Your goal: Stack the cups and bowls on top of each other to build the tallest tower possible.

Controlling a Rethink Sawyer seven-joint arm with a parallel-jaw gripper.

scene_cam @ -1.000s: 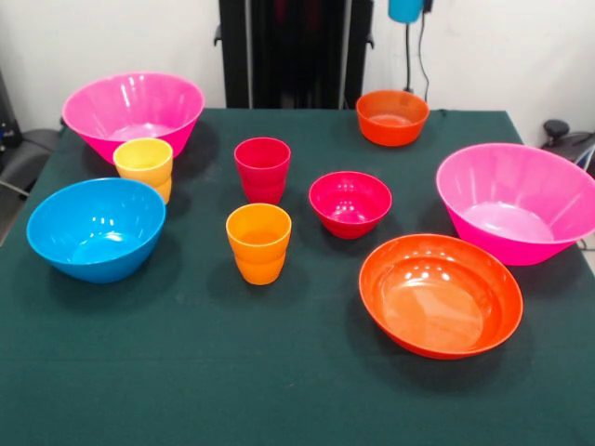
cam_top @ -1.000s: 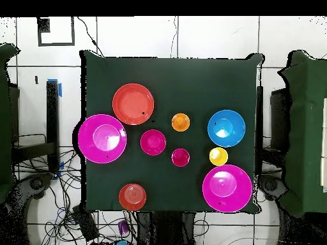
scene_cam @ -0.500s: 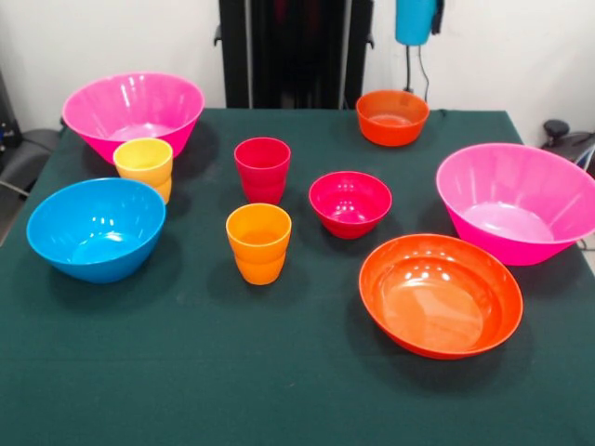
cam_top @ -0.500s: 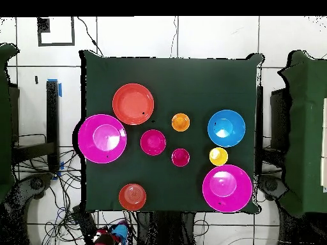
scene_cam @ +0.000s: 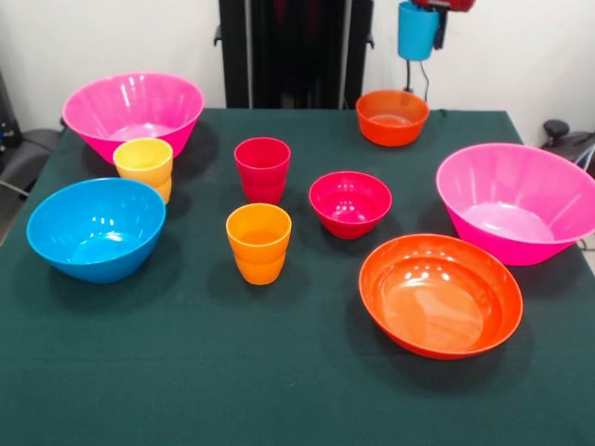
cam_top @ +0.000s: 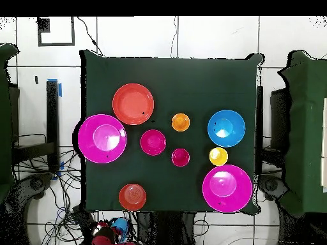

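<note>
Blue cup point(scene_cam: 416, 30) is hanging clamped in the gripper point(scene_cam: 437, 7) near the small orange bowl point(scene_cam: 391, 116), which is sitting on the worktop point(scene_cam: 186, 372).

The gripper point(scene_cam: 437, 7) is cut off by the front view's top edge, so its fingers cannot be read; the blue cup point(scene_cam: 416, 30) hangs beneath it, seemingly held; overhead, both blur together past the surface's point(cam_top: 191, 83) near edge.
</note>
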